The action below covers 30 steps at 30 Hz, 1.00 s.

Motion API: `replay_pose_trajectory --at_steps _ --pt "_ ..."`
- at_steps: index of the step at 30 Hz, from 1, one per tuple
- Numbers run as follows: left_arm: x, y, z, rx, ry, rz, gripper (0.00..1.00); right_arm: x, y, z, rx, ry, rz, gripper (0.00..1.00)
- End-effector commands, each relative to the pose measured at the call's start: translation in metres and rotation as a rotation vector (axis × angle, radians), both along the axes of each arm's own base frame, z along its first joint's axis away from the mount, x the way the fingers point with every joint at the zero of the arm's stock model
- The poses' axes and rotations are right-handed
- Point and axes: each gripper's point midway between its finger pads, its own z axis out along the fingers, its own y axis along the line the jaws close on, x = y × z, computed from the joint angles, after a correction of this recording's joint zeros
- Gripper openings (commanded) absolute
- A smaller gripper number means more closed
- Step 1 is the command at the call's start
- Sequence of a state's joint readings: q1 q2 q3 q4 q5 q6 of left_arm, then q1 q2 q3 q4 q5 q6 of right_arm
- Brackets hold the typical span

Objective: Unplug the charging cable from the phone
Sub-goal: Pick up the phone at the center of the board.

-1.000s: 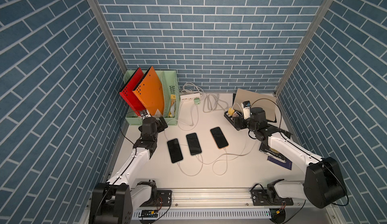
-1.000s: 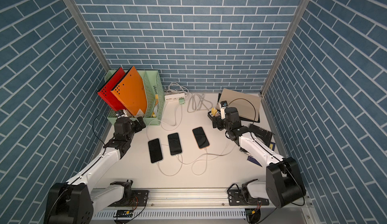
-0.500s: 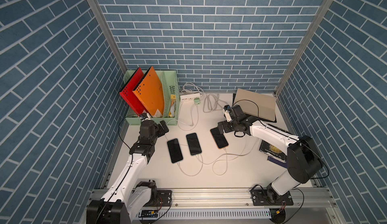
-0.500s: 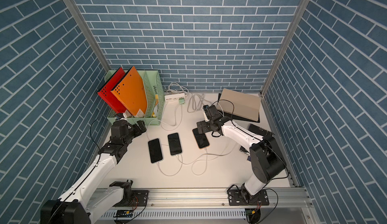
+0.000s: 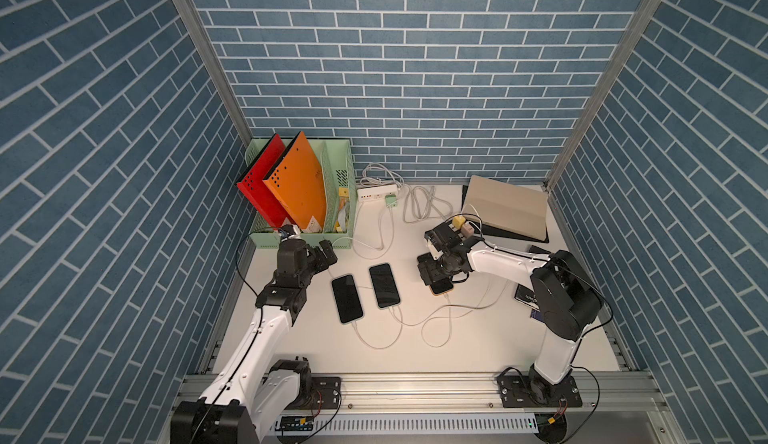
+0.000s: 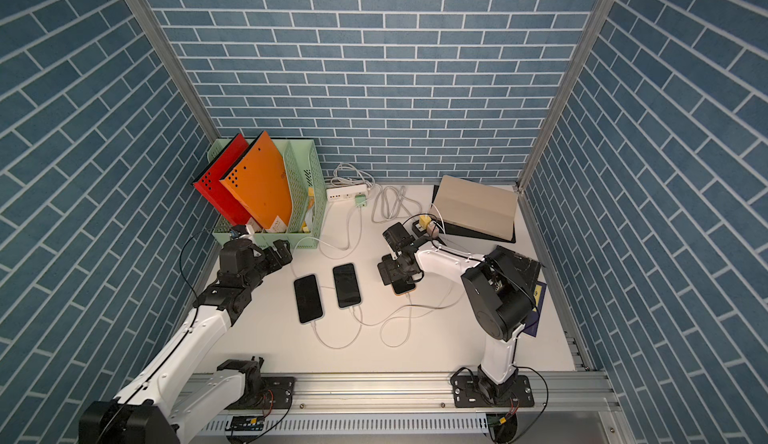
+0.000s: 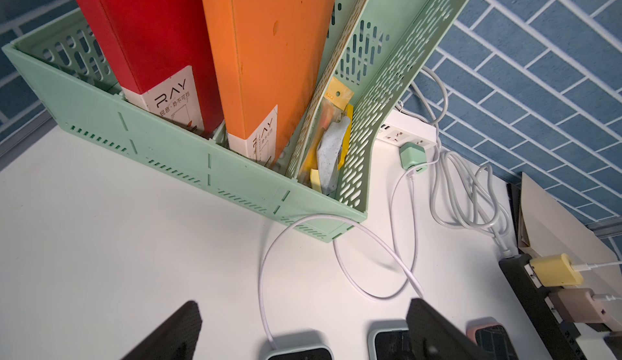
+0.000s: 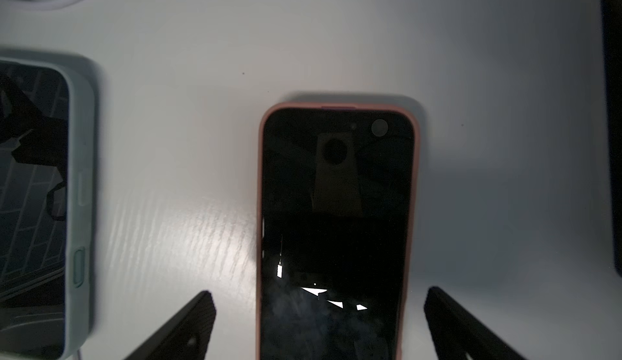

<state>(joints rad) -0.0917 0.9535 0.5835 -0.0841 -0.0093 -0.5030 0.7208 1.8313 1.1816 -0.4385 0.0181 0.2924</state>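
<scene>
Progress is nil so far: the charging cable (image 5: 447,296) looks seated in the pink-cased phone (image 8: 336,190), though the plug is small in a top view. That phone lies flat on the worktop (image 8: 336,38), and the right gripper (image 8: 319,292) is spread wide astride it, clear of its sides. The left gripper (image 7: 304,307) hangs wide and empty near the green file rack (image 7: 168,146), which holds a red folder (image 7: 144,38), an orange folder (image 7: 269,55) and small packets (image 7: 333,139) in its end compartment.

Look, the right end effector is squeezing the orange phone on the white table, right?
Not squeezing. The right wrist view shows the right end effector open, its fingers standing apart on either side of the orange phone, which lies on the white table.
</scene>
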Motion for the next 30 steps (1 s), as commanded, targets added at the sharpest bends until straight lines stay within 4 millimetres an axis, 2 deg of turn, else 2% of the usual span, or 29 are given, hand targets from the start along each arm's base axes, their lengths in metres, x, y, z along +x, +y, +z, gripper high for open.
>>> replay_pose_trajectory --at_steps 1,10,15,19,21,23,27,28,30 --pt "-0.007 -0.003 -0.007 -0.009 0.009 -0.01 1.0 0.002 -0.008 -0.007 -0.061 -0.002 -0.045 1.0" --pt "-0.013 -0.001 -0.005 -0.016 -0.003 -0.003 1.0 -0.003 -0.009 -0.027 -0.088 0.016 -0.036 0.99" --pt "-0.013 -0.003 -0.006 -0.045 0.015 0.006 1.0 -0.006 -0.012 -0.036 -0.119 0.028 -0.023 0.89" --pt "-0.012 -0.003 -0.005 -0.05 0.028 0.009 1.0 -0.005 -0.012 -0.037 -0.128 0.025 -0.006 0.75" --pt "-0.01 -0.003 0.001 -0.056 0.015 0.012 1.0 -0.001 -0.007 -0.031 -0.121 0.01 0.008 0.7" --pt "-0.008 -0.006 0.007 -0.065 -0.005 0.0 1.0 0.005 -0.001 -0.02 -0.099 -0.012 0.019 0.69" --pt "-0.001 -0.021 0.03 -0.096 -0.072 -0.09 1.0 0.02 0.018 0.013 0.041 -0.039 0.05 0.64" --pt "0.002 -0.028 0.036 -0.101 -0.085 -0.132 1.0 0.025 0.022 0.023 0.087 -0.04 0.05 0.61" --pt "0.007 -0.038 0.05 -0.107 -0.107 -0.192 1.0 0.035 0.028 0.042 0.201 -0.036 0.051 0.47"
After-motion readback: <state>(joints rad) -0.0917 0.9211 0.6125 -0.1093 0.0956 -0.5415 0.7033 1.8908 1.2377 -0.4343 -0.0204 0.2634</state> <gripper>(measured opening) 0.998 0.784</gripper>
